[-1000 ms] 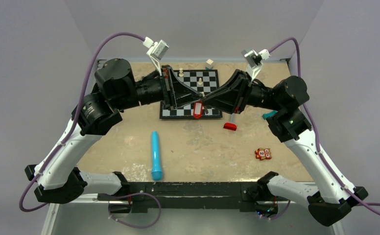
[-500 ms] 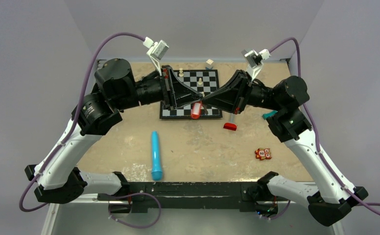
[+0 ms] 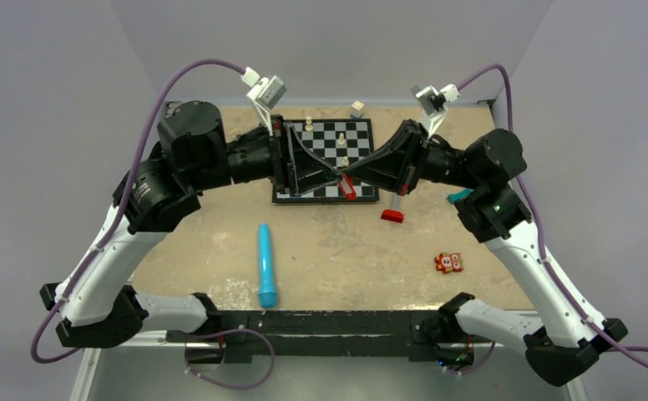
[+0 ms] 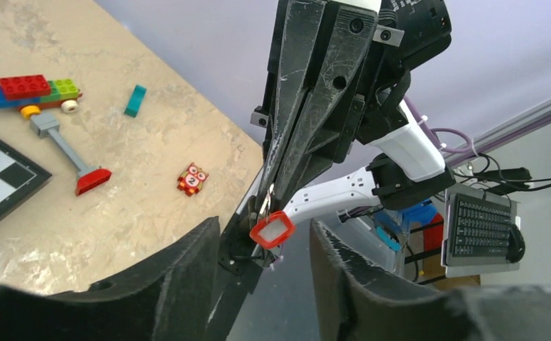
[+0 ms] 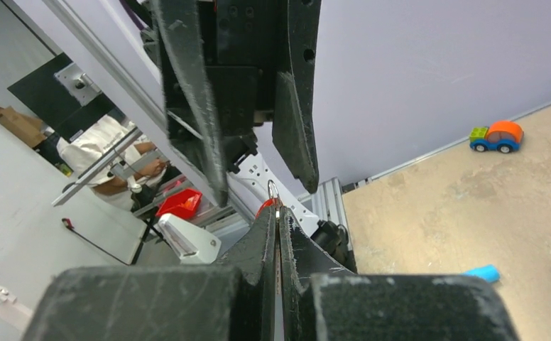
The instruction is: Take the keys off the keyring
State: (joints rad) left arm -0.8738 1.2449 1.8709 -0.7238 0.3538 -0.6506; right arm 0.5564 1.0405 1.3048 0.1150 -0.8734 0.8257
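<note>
Top external: red oblong plastic key tag hangs aloft over the near edge of the black-and-white chessboard, where both arms meet.
Left wrist: left gripper open, its fingers either side of the tag, apart from it.
Right wrist: right gripper closed on the thin metal ring.

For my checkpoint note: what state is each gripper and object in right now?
left gripper: open, keyring between its fingers.
right gripper: shut on the keyring's metal ring.
keyring: held above the table, red tag dangling.
key: too small to make out.
blue cylinder: lying flat on the table.
red-headed toy: lying on its side.
</note>
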